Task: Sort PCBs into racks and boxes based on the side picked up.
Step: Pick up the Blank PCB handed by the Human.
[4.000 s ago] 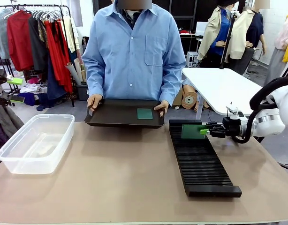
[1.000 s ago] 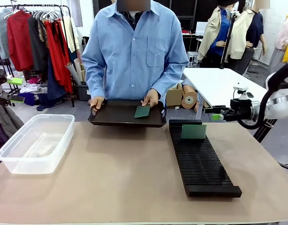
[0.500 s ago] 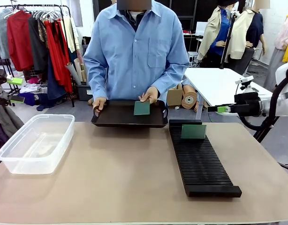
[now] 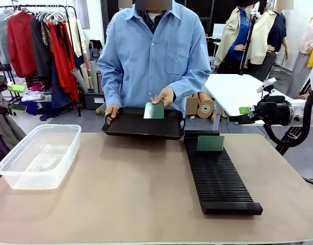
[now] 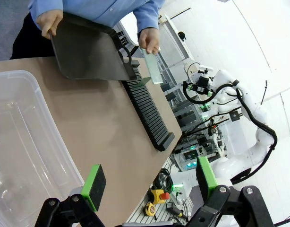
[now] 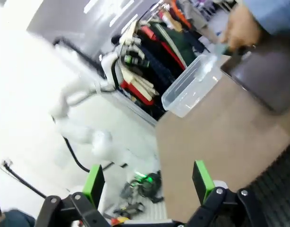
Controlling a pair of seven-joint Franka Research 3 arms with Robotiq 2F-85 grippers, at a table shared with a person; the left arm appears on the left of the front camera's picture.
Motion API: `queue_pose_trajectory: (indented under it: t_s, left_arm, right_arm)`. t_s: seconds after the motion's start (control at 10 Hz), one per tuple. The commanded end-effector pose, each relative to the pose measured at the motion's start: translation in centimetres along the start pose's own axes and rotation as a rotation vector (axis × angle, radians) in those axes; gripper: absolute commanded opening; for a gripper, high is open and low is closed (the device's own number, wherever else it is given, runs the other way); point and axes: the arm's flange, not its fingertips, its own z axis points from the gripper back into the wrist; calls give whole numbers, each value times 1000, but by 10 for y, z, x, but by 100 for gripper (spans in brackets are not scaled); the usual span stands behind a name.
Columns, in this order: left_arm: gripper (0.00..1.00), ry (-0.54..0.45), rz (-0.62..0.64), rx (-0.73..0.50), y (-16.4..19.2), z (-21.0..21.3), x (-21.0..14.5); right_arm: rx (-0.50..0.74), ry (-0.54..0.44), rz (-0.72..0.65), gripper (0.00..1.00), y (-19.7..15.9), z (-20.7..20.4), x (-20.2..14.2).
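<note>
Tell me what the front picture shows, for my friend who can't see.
A person in a blue shirt holds a green PCB over a black tray. A second PCB stands in the rack, a clear box sits at left, and the right gripper hovers open.

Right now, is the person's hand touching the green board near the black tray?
Touching. The front view shows the hand pinching the green board by its upper edge.

Table (image 4: 136,199): clear box (image 4: 31,180), black rack (image 4: 218,179)
</note>
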Motion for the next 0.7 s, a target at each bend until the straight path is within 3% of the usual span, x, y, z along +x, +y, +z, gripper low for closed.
queue_pose_trajectory:
  t_s: [0.0, 0.6]
  left_arm:
    - [100, -2, -4, -7, -2, 1, -1]
    - [100, -2, -4, -7, -2, 1, -1]
  right_arm:
    - [-40, -64, -170, 100, 22, -7, 5]
    - [-87, 14, -406, 100, 34, -5, 7]
